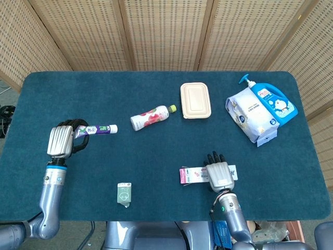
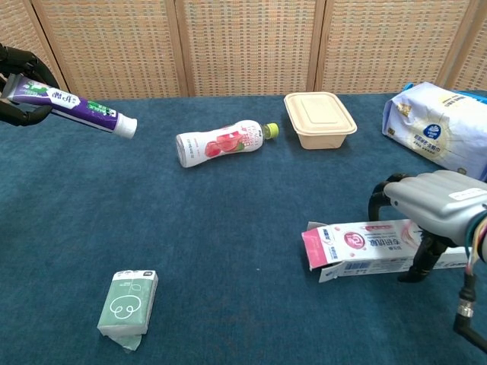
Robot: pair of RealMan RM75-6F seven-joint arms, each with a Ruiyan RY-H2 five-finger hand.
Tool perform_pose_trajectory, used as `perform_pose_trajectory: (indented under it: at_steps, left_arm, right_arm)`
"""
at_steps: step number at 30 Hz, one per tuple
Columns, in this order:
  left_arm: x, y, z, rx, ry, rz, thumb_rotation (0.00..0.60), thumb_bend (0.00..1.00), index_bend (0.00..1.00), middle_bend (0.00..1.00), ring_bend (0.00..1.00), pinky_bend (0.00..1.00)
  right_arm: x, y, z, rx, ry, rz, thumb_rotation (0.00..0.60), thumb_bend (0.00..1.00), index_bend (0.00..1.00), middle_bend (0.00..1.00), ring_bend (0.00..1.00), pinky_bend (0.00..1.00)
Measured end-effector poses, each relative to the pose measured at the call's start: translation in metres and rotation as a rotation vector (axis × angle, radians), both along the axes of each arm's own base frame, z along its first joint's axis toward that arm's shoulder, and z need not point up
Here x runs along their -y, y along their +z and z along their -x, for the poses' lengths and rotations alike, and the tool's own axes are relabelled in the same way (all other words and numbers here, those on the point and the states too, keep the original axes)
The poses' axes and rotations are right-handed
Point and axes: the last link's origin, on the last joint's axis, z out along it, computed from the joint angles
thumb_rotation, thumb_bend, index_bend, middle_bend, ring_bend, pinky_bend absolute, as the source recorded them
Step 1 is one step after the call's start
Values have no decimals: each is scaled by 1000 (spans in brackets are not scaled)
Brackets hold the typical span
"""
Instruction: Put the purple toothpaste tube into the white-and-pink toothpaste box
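Note:
My left hand (image 1: 61, 140) grips the purple toothpaste tube (image 1: 97, 129) by its tail at the table's left side, held above the cloth with the white cap pointing right. In the chest view the tube (image 2: 70, 103) sticks out of that hand (image 2: 17, 79) at the far left edge. The white-and-pink toothpaste box (image 1: 194, 174) lies near the front edge, its open flap end facing left (image 2: 356, 242). My right hand (image 1: 220, 175) wraps the box's right half (image 2: 435, 204), with fingers curled over the far side and the thumb on the near side.
A pink drink bottle (image 1: 151, 117) lies on its side mid-table. To its right stands a beige lidded lunch box (image 1: 195, 100). A wipes pack (image 1: 251, 113) and a blue pump bottle (image 1: 274, 101) are at the back right. A small green packet (image 1: 124, 193) lies front left.

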Motion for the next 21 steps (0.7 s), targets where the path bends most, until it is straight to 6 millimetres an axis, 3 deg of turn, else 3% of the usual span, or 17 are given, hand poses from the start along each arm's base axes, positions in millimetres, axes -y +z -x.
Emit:
perform_pose_trajectory:
  at_steps: [14, 21]
  left_arm:
    - [1, -1, -2, 8, -5, 5, 600, 537, 807, 448, 358, 362]
    - [2, -1, -4, 19, -14, 7, 600, 537, 807, 448, 358, 361]
  right_arm:
    - [2, 1, -2, 39, 51, 51, 600, 150, 595, 449, 368, 413]
    - [3, 3, -5, 93, 69, 66, 600, 159, 616, 467, 403, 444]
